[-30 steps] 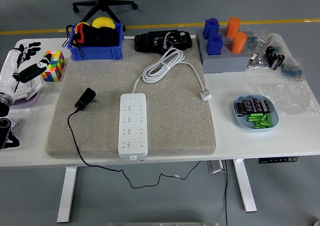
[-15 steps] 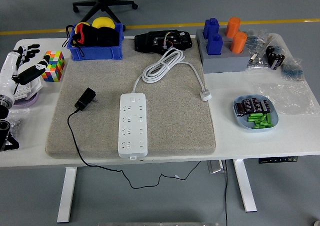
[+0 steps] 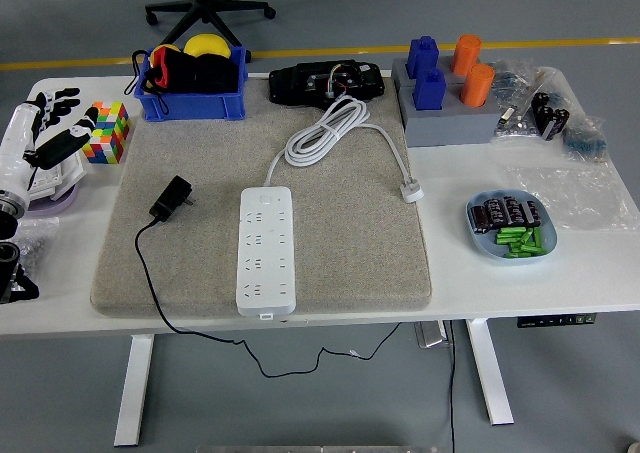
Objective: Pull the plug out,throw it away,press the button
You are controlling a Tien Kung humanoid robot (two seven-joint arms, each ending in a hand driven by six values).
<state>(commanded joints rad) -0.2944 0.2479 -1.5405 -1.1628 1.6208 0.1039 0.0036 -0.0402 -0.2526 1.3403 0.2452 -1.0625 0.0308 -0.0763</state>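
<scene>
A white power strip (image 3: 266, 246) lies on the grey mat (image 3: 340, 243), its white cord coiled behind it and ending in a white plug (image 3: 411, 190). A black plug adapter (image 3: 171, 199) lies loose on the mat left of the strip, apart from it, with its black cable running off the table's front edge. My left hand (image 3: 55, 123) is at the far left edge of the table beside a coloured cube (image 3: 107, 132), fingers spread and holding nothing. My right arm is out of view.
A blue bin (image 3: 192, 76) with yellow and black items stands at the back left. A black device (image 3: 325, 81) and a grey stand with blue and orange blocks (image 3: 445, 91) are at the back. A blue dish of batteries (image 3: 512, 227) and plastic bags (image 3: 565, 133) sit right.
Nothing has moved.
</scene>
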